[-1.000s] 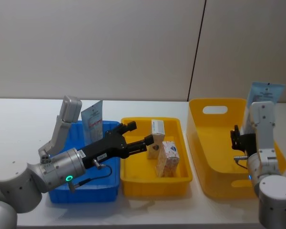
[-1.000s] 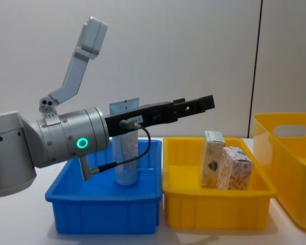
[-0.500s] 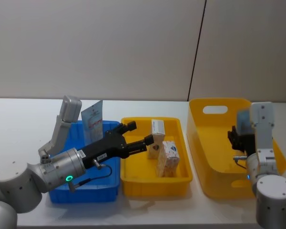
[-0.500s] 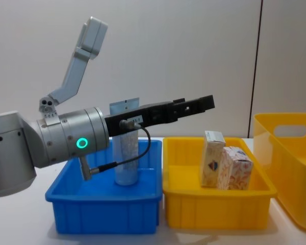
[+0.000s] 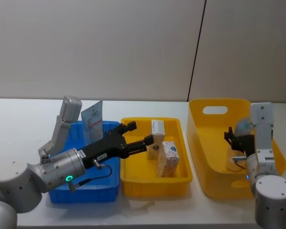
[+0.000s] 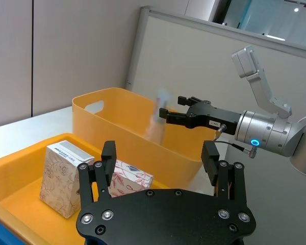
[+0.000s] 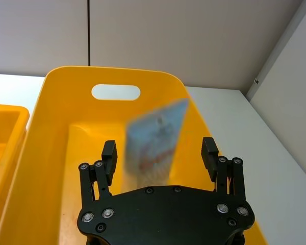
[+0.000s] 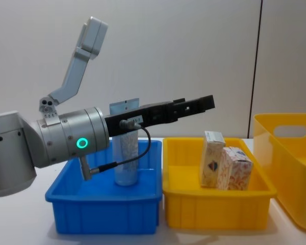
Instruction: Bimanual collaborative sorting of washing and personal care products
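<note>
Grey-beige wall panels behind; white surface [image 5: 19, 119] carries three containers in a row. Far left, the blue tray [image 8: 102, 201] has the squeeze tube [image 8: 126, 163] standing upright in it, crimped end up. It's prob. soft & dents easily, so take it across the flat crimp or low by the firmer base, light squeeze only. The left pincer [image 6: 159, 149] hangs above the left side of the small yellow tray [image 8: 217, 209], fingers spread, holding nothing. In that tray are the taller carton [image 8: 211, 158] and, just beside it, the shorter carton [image 8: 238, 168]; can't tell if they touch. Both prob. light, stiff card but crushable at the corners, so grip across the narrow sides at mid-height, gently. The tray's left half is bare, so there's room to come down. Far right, the large yellow bin [image 7: 66, 92] has a second squeeze tube roughly upright over its floor, btwn the fingers of the right pincer [image 7: 159, 150]. Those fingers are spread wide & clear of it on both sides. Can't tell if its base rests on the bin floor. Tube prob. soft, slick plastic w/ the liquid weight low; best pinched flat-faced near the stiff top seam. Bin walls are tall, w/ plenty of free floor.
</note>
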